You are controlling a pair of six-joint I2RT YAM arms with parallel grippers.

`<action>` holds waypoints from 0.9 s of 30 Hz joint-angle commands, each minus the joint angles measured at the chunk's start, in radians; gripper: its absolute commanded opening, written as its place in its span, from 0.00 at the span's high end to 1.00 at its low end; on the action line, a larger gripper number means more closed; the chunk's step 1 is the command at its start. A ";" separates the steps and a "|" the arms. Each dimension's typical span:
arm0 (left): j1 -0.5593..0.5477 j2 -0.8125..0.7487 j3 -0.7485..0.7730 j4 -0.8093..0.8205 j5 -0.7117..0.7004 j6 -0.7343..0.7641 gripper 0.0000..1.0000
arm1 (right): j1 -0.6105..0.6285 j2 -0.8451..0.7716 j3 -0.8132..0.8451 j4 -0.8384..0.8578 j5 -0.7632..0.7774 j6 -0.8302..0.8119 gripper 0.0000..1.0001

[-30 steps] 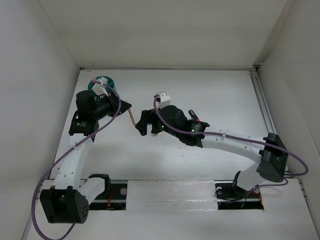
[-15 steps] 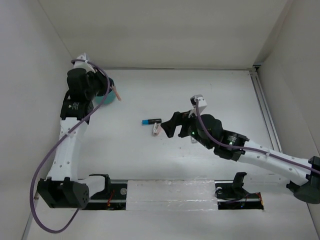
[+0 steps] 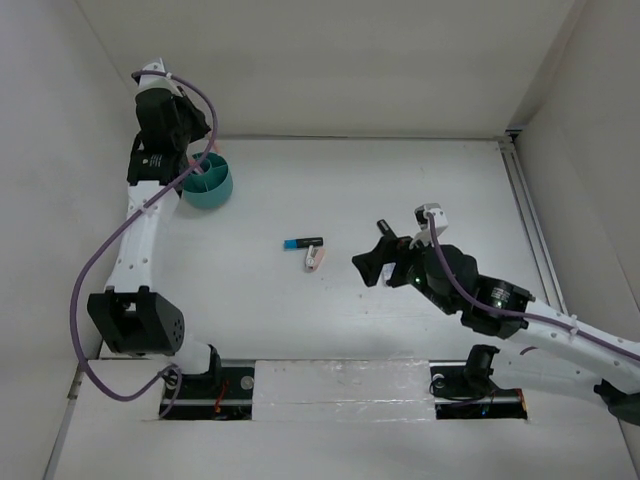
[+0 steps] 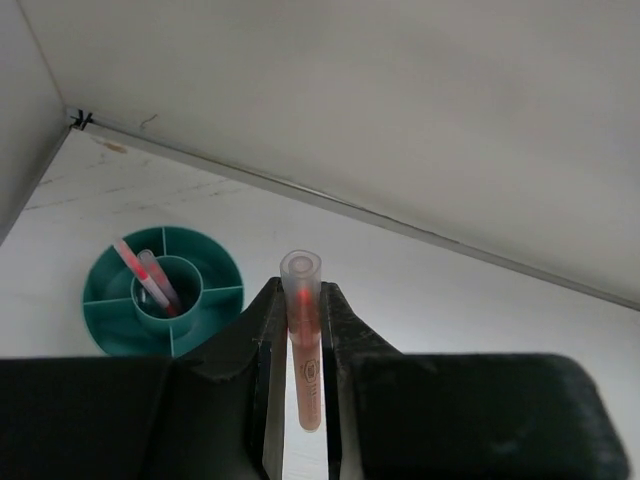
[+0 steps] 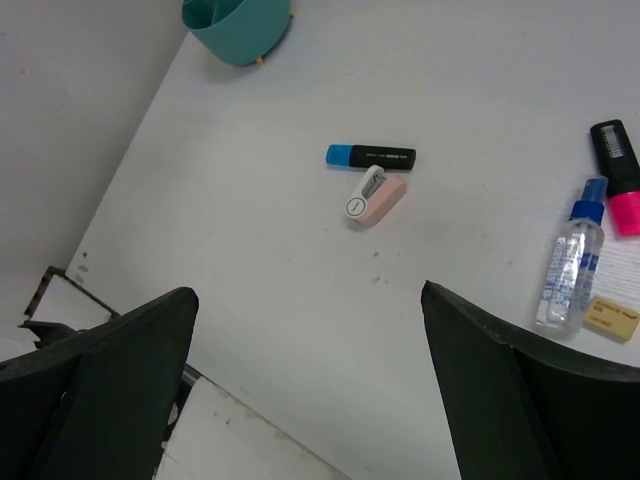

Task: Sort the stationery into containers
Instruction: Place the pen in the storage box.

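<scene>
My left gripper (image 4: 302, 290) is shut on a thin salmon-pink pen (image 4: 303, 340), which stands upright between the fingers, raised at the back left. The round teal tub (image 4: 105, 290) sits below it and to its left; two pens (image 4: 150, 275) lean in the tub's centre cup. The overhead view shows the tub (image 3: 208, 182) in the back left corner. My right gripper (image 5: 308, 292) hangs open and empty above the table. Ahead of it lie a black marker with a blue end (image 5: 370, 156) and a pink-white stapler (image 5: 375, 199). To its right are a clear blue-capped bottle (image 5: 568, 262), a pink-ended marker (image 5: 620, 175) and a tan block (image 5: 611, 318).
White walls close in the table on the left, back and right, and the tub sits close to the left wall. A metal rail (image 3: 530, 220) runs along the right edge. A taped strip (image 3: 340, 385) spans the near edge between the arm bases.
My left arm has moved further into the back left corner, carrying the pen up over the tub. My right arm has pulled back to the near right, uncovering the blue-ended marker and stapler.
</scene>
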 commanded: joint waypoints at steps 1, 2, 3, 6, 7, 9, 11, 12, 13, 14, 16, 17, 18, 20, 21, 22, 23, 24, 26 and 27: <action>0.009 0.009 0.035 0.101 -0.036 0.059 1.00 | 0.004 -0.027 -0.011 -0.036 0.034 0.005 0.00; 0.009 0.020 0.035 0.113 -0.045 0.059 1.00 | 0.004 -0.027 -0.011 -0.036 0.034 0.005 0.00; 0.018 0.020 0.035 0.130 -0.045 0.077 1.00 | 0.004 -0.027 -0.023 -0.036 0.034 0.005 0.00; 0.019 0.057 0.021 0.172 -0.087 0.108 1.00 | 0.004 -0.013 -0.043 -0.010 0.025 0.005 0.00; 0.028 0.081 0.021 0.181 -0.111 0.117 1.00 | 0.004 -0.004 -0.043 0.001 0.015 0.005 0.00; 0.028 0.103 0.021 0.215 -0.142 0.117 1.00 | 0.004 0.017 -0.052 0.026 -0.002 0.005 0.00; 0.028 0.130 -0.003 0.253 -0.165 0.143 1.00 | 0.004 0.056 -0.061 0.059 -0.018 0.005 0.00; 0.028 0.139 -0.004 0.293 -0.176 0.143 1.00 | 0.004 0.069 -0.061 0.060 -0.027 0.005 0.00; 0.028 0.149 -0.019 0.314 -0.186 0.159 1.00 | 0.004 0.094 -0.061 0.072 -0.027 0.005 0.00; 0.028 0.172 -0.019 0.331 -0.212 0.159 1.00 | 0.004 0.103 -0.061 0.081 -0.048 0.014 0.00; 0.038 0.198 -0.028 0.368 -0.213 0.168 1.00 | 0.004 0.112 -0.061 0.090 -0.076 0.014 0.00; 0.039 0.212 -0.028 0.368 -0.213 0.168 1.00 | 0.004 0.123 -0.061 0.101 -0.076 0.024 0.00; 0.051 0.237 -0.028 0.386 -0.204 0.168 1.00 | 0.004 0.123 -0.070 0.101 -0.090 0.024 0.00; 0.051 0.259 -0.051 0.422 -0.217 0.177 1.00 | 0.004 0.123 -0.086 0.130 -0.090 0.025 0.00; 0.051 0.268 -0.083 0.445 -0.226 0.177 1.00 | 0.004 0.123 -0.096 0.130 -0.099 0.025 0.00; 0.051 0.281 -0.102 0.492 -0.226 0.177 1.00 | 0.004 0.123 -0.096 0.130 -0.099 0.025 0.00; 0.051 0.281 -0.115 0.506 -0.239 0.191 1.00 | 0.004 0.114 -0.096 0.130 -0.099 0.025 0.00; 0.051 0.299 -0.116 0.506 -0.260 0.191 1.00 | 0.004 0.114 -0.096 0.121 -0.099 0.025 0.00; 0.051 0.331 -0.116 0.506 -0.291 0.191 1.00 | 0.004 0.114 -0.106 0.112 -0.090 0.035 0.00; 0.051 0.342 -0.116 0.515 -0.291 0.191 1.00 | 0.004 0.114 -0.106 0.112 -0.090 0.035 0.00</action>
